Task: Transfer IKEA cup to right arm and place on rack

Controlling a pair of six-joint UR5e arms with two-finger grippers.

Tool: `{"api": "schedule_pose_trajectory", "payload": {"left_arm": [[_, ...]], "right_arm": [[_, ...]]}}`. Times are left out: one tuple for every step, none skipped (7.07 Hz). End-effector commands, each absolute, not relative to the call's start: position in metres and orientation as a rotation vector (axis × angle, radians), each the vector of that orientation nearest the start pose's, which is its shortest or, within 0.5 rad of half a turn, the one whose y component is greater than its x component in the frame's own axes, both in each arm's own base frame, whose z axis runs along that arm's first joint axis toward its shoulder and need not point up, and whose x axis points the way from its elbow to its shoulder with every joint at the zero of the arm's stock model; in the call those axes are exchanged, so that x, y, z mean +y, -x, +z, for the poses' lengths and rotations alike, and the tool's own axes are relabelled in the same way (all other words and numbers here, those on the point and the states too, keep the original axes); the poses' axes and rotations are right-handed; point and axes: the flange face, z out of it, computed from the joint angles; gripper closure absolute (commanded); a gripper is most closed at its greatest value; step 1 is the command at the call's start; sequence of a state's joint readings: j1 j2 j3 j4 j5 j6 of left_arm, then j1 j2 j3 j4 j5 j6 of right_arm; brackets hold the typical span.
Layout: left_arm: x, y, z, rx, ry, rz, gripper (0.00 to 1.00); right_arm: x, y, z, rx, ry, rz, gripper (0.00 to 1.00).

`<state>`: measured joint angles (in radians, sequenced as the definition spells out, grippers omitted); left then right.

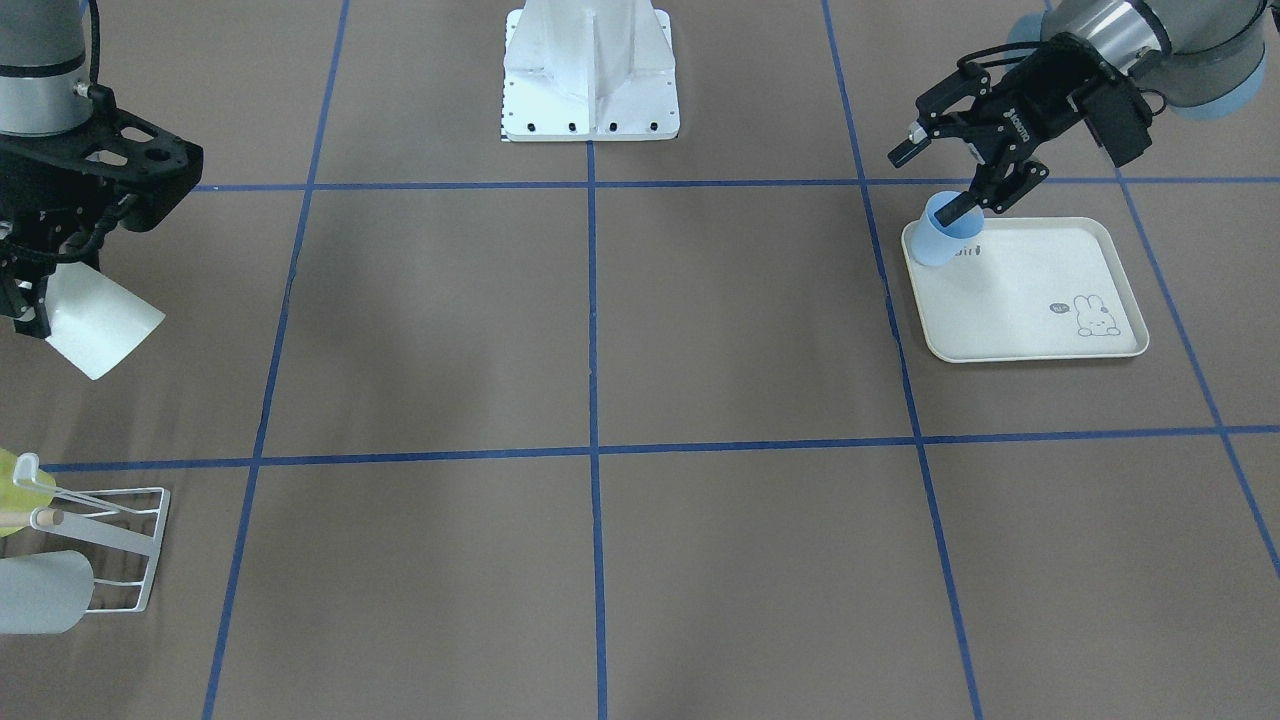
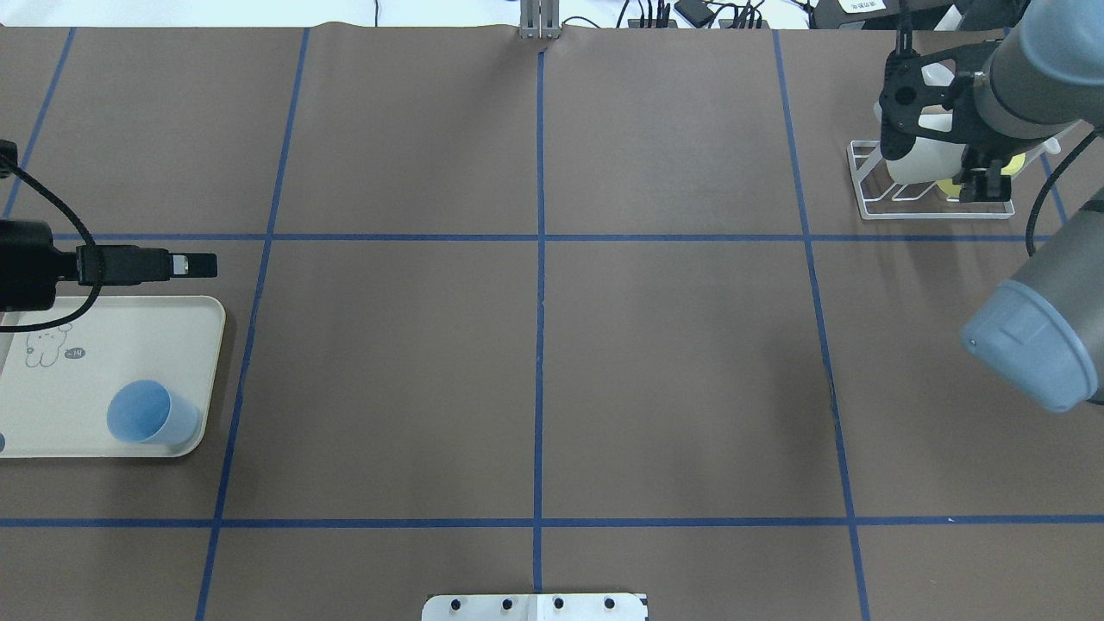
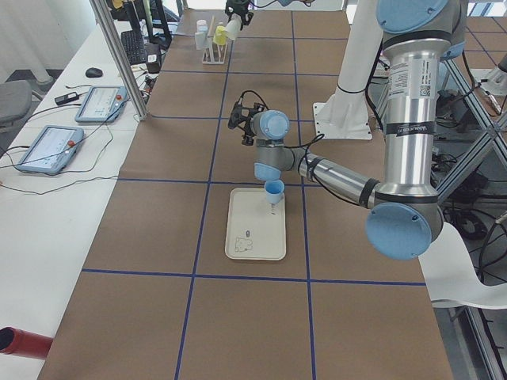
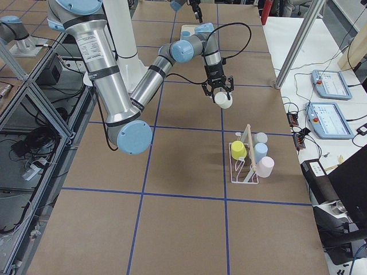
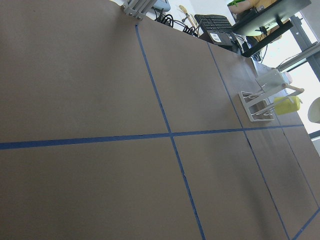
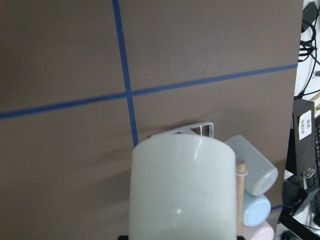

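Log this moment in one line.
right gripper: shut on white cup, near white wire rack | left gripper: open, by cream tray | blue cup: on tray

The white cup [image 6: 182,190] fills the lower middle of the right wrist view and runs off the bottom edge; what grips it is out of frame. It covers most of the rack [image 6: 192,131], leaving only a wire corner and the dowel [image 6: 241,195]. The pink cup [image 6: 261,233] is also cut by the bottom edge.

From overhead, the right gripper [image 2: 938,164] masks much of the rack and nearly all of its cups. Only a sliver of the yellow cup [image 2: 951,185] shows there.

The front-facing view cuts the rack, the yellow cup and the right gripper at its left edge. Overhead, the tray [image 2: 207,345] and the left arm [image 2: 26,276] run off the left edge.

In the left side view the far rack is too small to count its cups.
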<state>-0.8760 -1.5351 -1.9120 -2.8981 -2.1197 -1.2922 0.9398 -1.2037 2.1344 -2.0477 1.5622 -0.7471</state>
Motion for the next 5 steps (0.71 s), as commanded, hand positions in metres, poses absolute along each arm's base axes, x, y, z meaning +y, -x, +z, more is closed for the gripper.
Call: {"api": "schedule_pose_trajectory", "payload": {"left_arm": [[-0.381, -0.212, 0.367, 1.537, -0.506, -0.015, 0.0], [-0.38, -0.211, 0.368, 1.536, -0.505, -0.016, 0.0], [-0.38, -0.211, 0.369, 1.534, -0.503, -0.017, 0.0], [-0.38, -0.211, 0.369, 1.534, -0.503, -0.017, 0.0], [-0.38, -0.211, 0.369, 1.534, -0.503, -0.017, 0.0]], "right_arm": [[-0.519, 0.191, 0.324, 0.307, -0.344, -1.504, 1.0], [-0.526, 0.213, 0.338, 0.308, -0.308, -1.543, 1.0], [-0.527, 0.224, 0.343, 0.328, -0.292, -1.556, 1.0], [-0.528, 0.234, 0.351, 0.334, -0.271, -1.563, 1.0], [-0.535, 0.241, 0.363, 0.336, -0.264, -1.571, 1.0]]}}
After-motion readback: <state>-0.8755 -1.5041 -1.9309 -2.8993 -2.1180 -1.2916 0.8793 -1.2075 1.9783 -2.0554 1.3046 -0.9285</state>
